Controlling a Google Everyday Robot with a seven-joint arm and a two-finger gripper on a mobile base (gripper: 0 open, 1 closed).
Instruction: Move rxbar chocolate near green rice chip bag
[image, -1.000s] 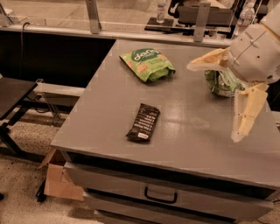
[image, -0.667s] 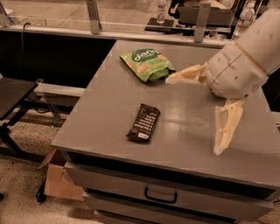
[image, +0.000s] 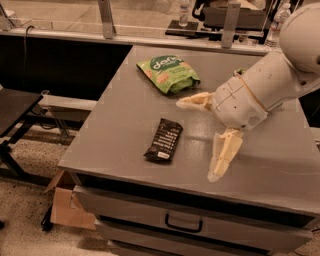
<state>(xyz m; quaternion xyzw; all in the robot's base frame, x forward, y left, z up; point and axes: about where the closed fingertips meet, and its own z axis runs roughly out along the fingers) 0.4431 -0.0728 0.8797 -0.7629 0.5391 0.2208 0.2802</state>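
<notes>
The rxbar chocolate (image: 164, 140), a slim black wrapper with white lettering and a white label at its near end, lies flat on the grey table (image: 115, 120) left of centre. The green rice chip bag (image: 168, 73) lies flat at the back of the table, well apart from the bar. My gripper (image: 196, 137) hangs over the table just right of the bar, its two cream fingers spread wide: one finger (image: 195, 101) points left toward the bag, the other (image: 223, 155) points down at the front. It holds nothing.
A second green item is mostly hidden behind my arm (image: 272, 75) at the right. Drawers with a handle (image: 183, 224) sit under the table. A cardboard box (image: 62, 207) stands on the floor at the left. Bottles (image: 276, 26) stand on the counter behind.
My gripper and arm have swung left and forward across the table, from the right side toward the bar. The bar and the bag have not moved.
</notes>
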